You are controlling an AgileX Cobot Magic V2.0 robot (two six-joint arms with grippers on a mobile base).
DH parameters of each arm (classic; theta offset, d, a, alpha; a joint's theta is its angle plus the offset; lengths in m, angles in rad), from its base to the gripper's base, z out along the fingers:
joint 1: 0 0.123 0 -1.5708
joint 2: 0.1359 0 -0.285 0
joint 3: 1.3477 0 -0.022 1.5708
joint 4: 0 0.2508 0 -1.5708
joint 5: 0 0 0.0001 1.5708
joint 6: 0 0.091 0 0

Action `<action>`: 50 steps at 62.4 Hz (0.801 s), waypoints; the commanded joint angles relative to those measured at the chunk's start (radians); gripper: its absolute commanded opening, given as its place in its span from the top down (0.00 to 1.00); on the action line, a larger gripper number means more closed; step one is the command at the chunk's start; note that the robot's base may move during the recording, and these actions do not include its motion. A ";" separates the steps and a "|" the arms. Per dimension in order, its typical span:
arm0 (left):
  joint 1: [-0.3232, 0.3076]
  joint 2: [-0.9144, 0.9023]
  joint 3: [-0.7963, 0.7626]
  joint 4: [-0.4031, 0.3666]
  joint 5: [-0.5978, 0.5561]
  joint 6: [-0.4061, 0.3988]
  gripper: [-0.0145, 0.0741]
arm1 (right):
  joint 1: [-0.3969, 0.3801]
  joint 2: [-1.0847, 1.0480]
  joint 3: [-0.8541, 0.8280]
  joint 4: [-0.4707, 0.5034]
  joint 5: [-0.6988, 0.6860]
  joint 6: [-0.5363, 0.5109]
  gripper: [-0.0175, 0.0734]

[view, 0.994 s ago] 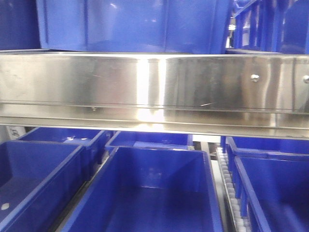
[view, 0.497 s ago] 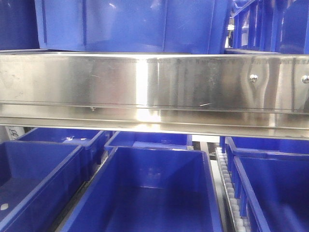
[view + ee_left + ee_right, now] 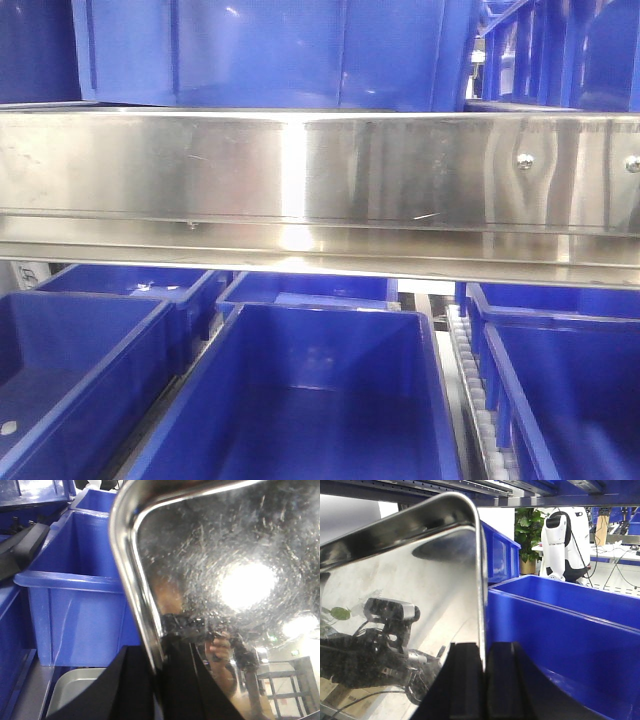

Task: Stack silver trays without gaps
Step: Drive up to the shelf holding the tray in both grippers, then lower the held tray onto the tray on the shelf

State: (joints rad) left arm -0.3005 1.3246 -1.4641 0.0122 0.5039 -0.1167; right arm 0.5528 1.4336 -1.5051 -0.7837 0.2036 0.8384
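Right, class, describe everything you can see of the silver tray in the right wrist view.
The silver tray is polished steel with a rounded corner and thin raised rim. It stands on edge, rim pinched between the right end effector's black fingers. Its mirror face shows dark reflections; a blue bin lies beside it.

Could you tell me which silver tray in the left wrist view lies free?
The dull tray lying flat at lower left; the left gripper pinches the mirror-bright tray.
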 commanded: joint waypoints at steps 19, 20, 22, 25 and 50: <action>-0.022 0.000 -0.006 -0.025 -0.026 0.032 0.85 | 0.025 -0.008 -0.009 0.012 -0.257 0.008 0.90; -0.022 0.000 -0.006 -0.025 -0.026 0.032 0.85 | 0.025 -0.008 -0.009 0.014 -0.257 0.008 0.90; -0.022 0.000 -0.006 -0.025 -0.024 0.032 0.85 | 0.027 -0.008 -0.009 0.014 -0.255 0.008 0.90; -0.022 0.000 -0.006 -0.025 -0.022 0.032 0.85 | 0.027 -0.008 -0.009 0.016 -0.255 0.008 0.90; -0.020 0.085 -0.006 0.077 0.085 0.032 0.85 | 0.034 0.001 0.124 0.178 0.180 0.008 0.90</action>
State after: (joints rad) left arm -0.3074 1.3768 -1.4641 0.0672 0.5728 -0.1065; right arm 0.5731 1.4320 -1.4227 -0.6627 0.3639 0.8422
